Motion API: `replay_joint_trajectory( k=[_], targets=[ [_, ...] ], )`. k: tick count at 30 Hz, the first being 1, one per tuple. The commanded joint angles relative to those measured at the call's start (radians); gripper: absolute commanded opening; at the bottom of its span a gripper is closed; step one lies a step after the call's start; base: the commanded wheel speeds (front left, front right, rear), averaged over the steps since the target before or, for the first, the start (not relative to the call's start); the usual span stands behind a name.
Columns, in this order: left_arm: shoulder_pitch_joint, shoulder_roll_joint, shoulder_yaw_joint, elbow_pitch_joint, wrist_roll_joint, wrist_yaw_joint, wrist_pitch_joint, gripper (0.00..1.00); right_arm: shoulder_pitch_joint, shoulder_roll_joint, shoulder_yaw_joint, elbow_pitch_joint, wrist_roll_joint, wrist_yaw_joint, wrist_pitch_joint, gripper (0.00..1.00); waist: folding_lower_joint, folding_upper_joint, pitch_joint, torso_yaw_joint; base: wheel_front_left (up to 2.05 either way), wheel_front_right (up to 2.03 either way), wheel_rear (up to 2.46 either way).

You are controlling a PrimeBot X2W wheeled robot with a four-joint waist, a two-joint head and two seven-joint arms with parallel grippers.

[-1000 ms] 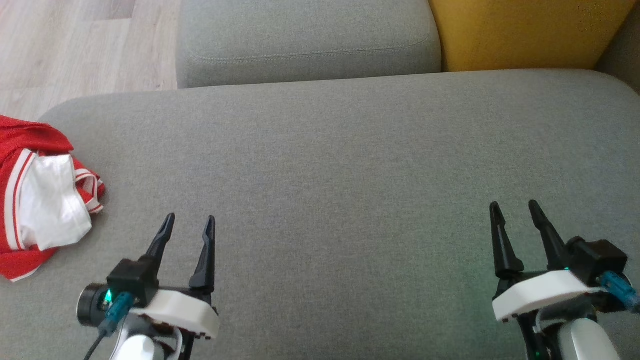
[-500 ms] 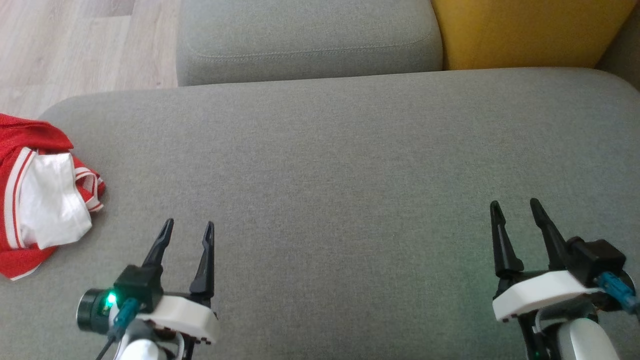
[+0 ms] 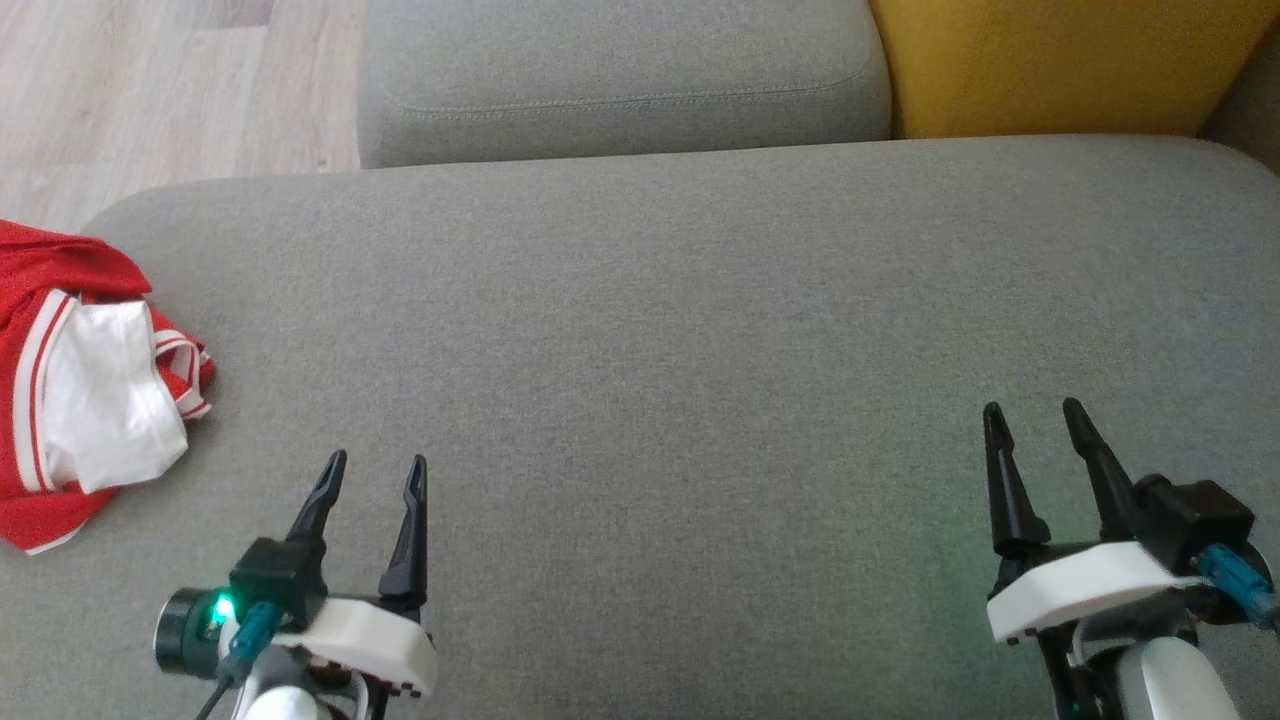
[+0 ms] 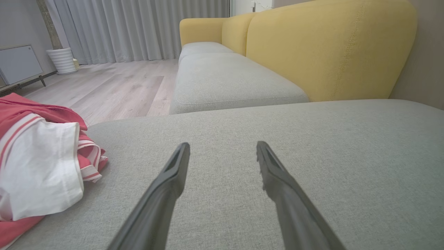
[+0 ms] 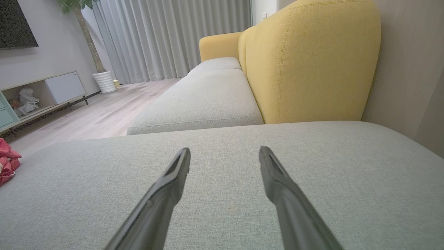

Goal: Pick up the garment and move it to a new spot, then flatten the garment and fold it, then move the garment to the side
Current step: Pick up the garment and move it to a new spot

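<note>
Garment [image 3: 80,400] crumpled at sofa cushion [image 3: 640,300] edge. Left hand [image 3: 379,460] spread, empty, near garment's right; right hand [image 3: 1031,406] spread, well apart. Best: left hand pinches raised fold, lifts clear.

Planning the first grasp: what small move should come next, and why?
Probably swing the left tool leftward toward the red and white garment. It lies crumpled and untouched at the grey cushion's left edge; both tools are open and empty, and the left is nearer than the right tool.
</note>
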Motion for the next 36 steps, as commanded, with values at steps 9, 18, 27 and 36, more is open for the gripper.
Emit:
replay_joint_trajectory(
  k=[9,18,27,36],
  targets=[
    [-0.066,0.012,0.049,-0.02,-0.012,0.023,-0.012,1.0,-0.009,-0.003,0.003,-0.052,-0.013,0.008,-0.002,1.0,0.0,0.0,0.005,0.064,0.0,0.0,0.0],
    [-0.072,0.016,0.091,-0.036,-0.037,0.04,-0.012,1.0,0.009,-0.003,0.037,-0.099,-0.021,0.008,0.015,1.0,0.0,0.0,0.001,0.217,0.0,0.0,0.0],
    [-0.044,0.022,0.13,-0.051,-0.054,0.049,-0.012,1.0,0.018,-0.003,0.077,-0.128,-0.022,0.008,0.021,1.0,0.0,0.0,-0.004,0.331,0.0,0.0,0.0],
    [-0.028,0.021,0.149,-0.056,-0.061,0.05,-0.012,1.0,0.024,-0.003,0.076,-0.136,-0.018,0.008,0.026,1.0,0.0,0.0,-0.003,0.359,0.0,0.0,0.0]
  ],
)
